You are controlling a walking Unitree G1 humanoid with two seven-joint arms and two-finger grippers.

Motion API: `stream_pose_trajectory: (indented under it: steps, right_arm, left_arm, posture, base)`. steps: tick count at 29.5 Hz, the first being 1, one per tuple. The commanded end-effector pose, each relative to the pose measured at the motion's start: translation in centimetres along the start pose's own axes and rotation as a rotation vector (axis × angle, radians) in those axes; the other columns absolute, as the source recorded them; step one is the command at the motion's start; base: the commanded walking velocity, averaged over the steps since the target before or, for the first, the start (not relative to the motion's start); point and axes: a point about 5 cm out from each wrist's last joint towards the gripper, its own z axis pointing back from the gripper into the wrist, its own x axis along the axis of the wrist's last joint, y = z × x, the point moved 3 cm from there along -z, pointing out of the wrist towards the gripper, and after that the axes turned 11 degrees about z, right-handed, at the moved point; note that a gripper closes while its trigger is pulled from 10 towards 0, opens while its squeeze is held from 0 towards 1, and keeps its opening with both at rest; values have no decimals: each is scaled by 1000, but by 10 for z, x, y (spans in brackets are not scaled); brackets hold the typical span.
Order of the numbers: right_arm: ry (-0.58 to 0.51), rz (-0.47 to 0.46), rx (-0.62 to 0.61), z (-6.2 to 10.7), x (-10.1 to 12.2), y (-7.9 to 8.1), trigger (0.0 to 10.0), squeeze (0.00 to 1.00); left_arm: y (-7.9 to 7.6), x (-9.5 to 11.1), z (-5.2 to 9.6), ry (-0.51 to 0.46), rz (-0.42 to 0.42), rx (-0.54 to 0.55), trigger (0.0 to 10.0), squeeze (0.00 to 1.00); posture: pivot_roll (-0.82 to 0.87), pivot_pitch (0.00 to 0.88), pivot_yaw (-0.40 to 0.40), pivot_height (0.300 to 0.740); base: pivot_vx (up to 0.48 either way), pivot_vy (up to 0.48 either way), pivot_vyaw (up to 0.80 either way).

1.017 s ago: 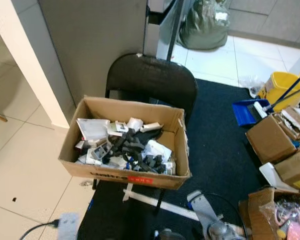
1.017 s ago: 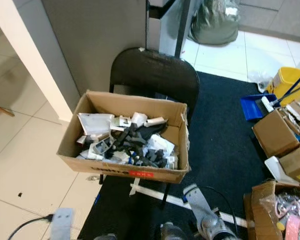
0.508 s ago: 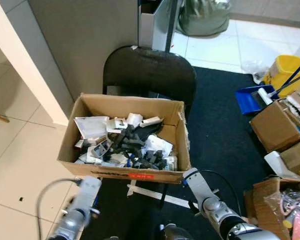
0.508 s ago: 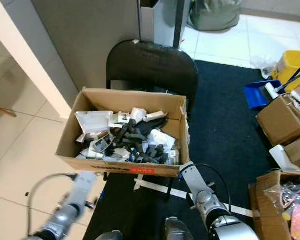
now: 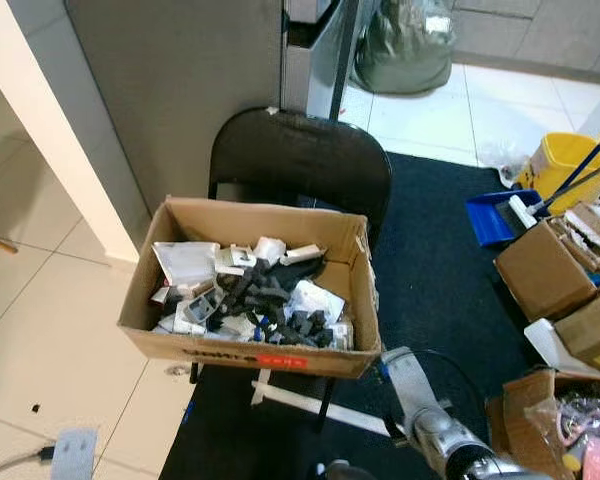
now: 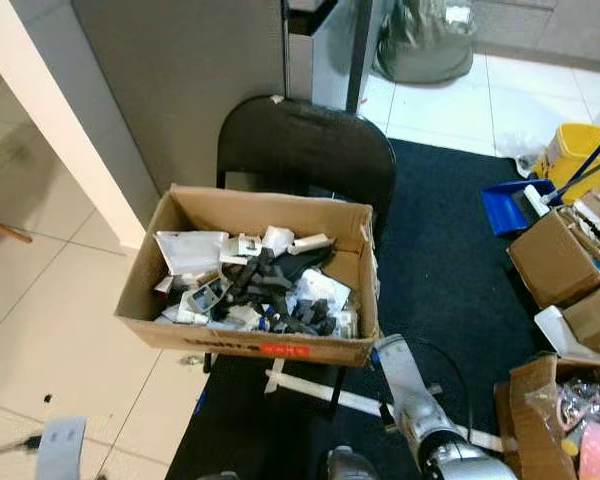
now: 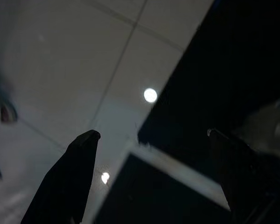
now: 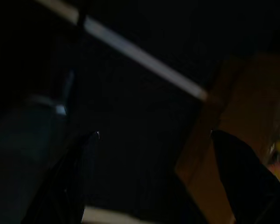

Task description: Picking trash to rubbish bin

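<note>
A cardboard box [image 5: 248, 351] rests on the seat of a black chair [image 5: 300, 160]. It holds several white and black scraps of trash [image 5: 260, 292]. My right arm [image 5: 417, 396] reaches up from the bottom edge, just below the box's front right corner. My left arm [image 5: 72, 455] is low at the bottom left, over the tiled floor. In the left wrist view the left gripper [image 7: 151, 134] is open over tiles and the dark carpet's edge. In the dark right wrist view the right gripper [image 8: 154, 134] is open, holding nothing, with brown cardboard [image 8: 233, 116] beyond it.
A dark carpet [image 5: 440, 290] lies under and right of the chair, with a white strip [image 5: 310, 404] on it. Cardboard boxes [image 5: 540, 272], a blue dustpan [image 5: 492, 217] and a yellow bucket [image 5: 565, 160] crowd the right. A green bag [image 5: 405, 55] sits at the back.
My left arm, raised near the box's front left half a second ago, has dropped to the bottom left corner. The right arm stays under the box's front right corner. The camera shifted slightly.
</note>
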Motion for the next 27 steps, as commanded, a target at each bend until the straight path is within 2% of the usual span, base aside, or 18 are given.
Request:
stream_pose_trajectory:
  steps: [1, 5, 8, 12, 19, 27]
  right_arm:
    - [38, 8, 17, 0, -13, 5, 10000, 0]
    - [43, -14, 8, 0, -16, 0, 10000, 0]
    - [41, -16, 1, 0, -16, -4, 10000, 0]
    - [38, -1, -13, 0, -17, -12, 10000, 0]
    - [51, -10, -14, 1, -25, -12, 10000, 0]
    - [87, -37, 5, 2, -42, -5, 10000, 0]
  left_arm:
    - [-2, -10, 2, 27, 28, 2, 10000, 0]
    - [-4, -13, 2, 30, 57, 3, 10000, 0]
    - [-6, -10, 2, 23, 60, -3, 10000, 0]
    - [-7, -4, 1, 5, 110, -8, 10000, 0]
    - [-15, -6, 0, 35, 120, -24, 10000, 0]
    - [-25, -12, 1, 60, 82, -52, 10000, 0]
  posture:
    - [94, 86, -13, 740]
    - [93, 87, -22, 740]
    - [94, 91, -29, 740]
    - [87, 97, -21, 740]
    - [71, 103, -6, 740]
    - [79, 114, -2, 740]
  base:
    - [0, 0, 0]
    - [0, 0, 0]
    - [0, 0, 0]
    - [0, 0, 0]
    - [0, 0, 0]
    - [0, 0, 0]
